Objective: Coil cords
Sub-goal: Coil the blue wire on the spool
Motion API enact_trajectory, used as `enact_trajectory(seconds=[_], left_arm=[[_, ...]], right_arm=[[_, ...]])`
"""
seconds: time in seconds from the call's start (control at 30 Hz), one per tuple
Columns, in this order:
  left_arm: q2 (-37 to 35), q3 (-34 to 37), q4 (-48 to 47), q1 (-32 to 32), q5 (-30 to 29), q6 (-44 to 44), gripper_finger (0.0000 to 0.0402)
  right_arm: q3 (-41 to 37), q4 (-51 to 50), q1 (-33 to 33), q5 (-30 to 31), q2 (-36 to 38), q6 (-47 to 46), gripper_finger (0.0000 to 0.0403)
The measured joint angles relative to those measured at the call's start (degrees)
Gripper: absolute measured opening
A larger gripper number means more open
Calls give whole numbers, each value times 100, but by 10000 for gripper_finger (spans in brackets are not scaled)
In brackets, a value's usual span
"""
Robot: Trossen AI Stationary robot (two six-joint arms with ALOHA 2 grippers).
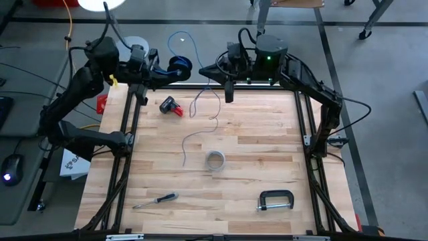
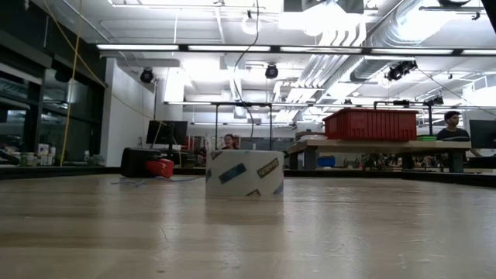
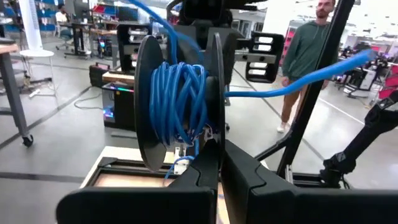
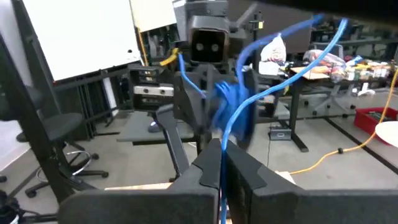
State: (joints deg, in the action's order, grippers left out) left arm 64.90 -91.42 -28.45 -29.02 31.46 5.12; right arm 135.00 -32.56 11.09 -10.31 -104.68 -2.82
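Both closed: left pincer (image 3: 221, 180) grips spool (image 3: 177, 106), right pincer (image 4: 222, 180) blue cord (image 4: 261, 93).

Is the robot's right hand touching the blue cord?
Touching. In the right wrist view, the blue cord runs down between the shut fingers of the right gripper, pinched there.

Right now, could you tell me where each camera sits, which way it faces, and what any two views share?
High view: overhead, looking straight down on the table and both arms.
Low view: at tabletop height, facing the tape roll and the room; no arm shows.
Left wrist view: behind the left gripper, shut on the spool of blue cord.
Right wrist view: behind the right gripper, shut on that cord, facing the left arm.
Shared: both wrist views show spool and cord; high and low views share the tape roll.
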Motion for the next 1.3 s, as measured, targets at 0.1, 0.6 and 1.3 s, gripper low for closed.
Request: enact_trajectory(seconds=[0.1, 0.6, 1.3], left_arm=[[20, 0, 0, -2, -49, 48, 0], [197, 0, 745, 684, 791, 1698, 0], [1243, -2, 5516, 1018, 3095, 6221, 0]], right_arm=[[0, 40, 2, -360, 0, 89, 0], [-2, -254, 15, -2658, 9, 233, 0], [-2, 98, -965, -1900, -100, -17, 0]])
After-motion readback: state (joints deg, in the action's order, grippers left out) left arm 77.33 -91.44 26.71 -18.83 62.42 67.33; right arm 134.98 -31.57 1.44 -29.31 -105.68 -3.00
